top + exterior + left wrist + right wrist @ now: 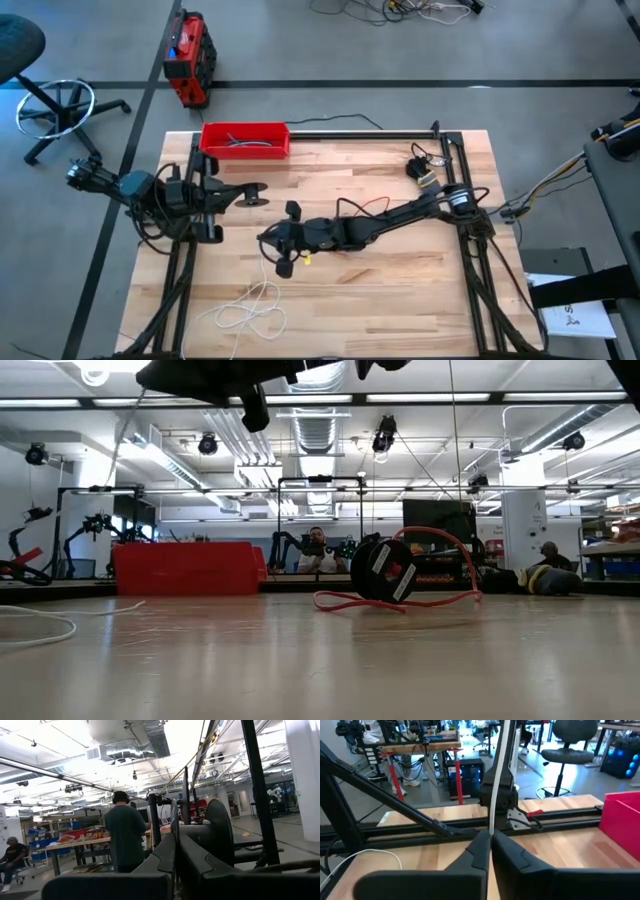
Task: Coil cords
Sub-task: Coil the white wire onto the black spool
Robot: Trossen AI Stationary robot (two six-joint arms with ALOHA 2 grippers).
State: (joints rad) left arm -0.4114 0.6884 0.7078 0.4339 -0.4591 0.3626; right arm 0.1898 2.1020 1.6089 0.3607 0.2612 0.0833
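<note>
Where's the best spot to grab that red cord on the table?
Probably the red cord at its raised loop beside the black disc, coming straight down from above: that arc stands clear of the table, while the rest lies flat against it.

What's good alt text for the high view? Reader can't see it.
Overhead view of a wooden table: the right gripper, reaching to the table's middle, lifts the white cord, whose loose loops lie near the front edge. The red cord lies by that arm, a red tray at the back, the left gripper holding a black spool at left.
</note>
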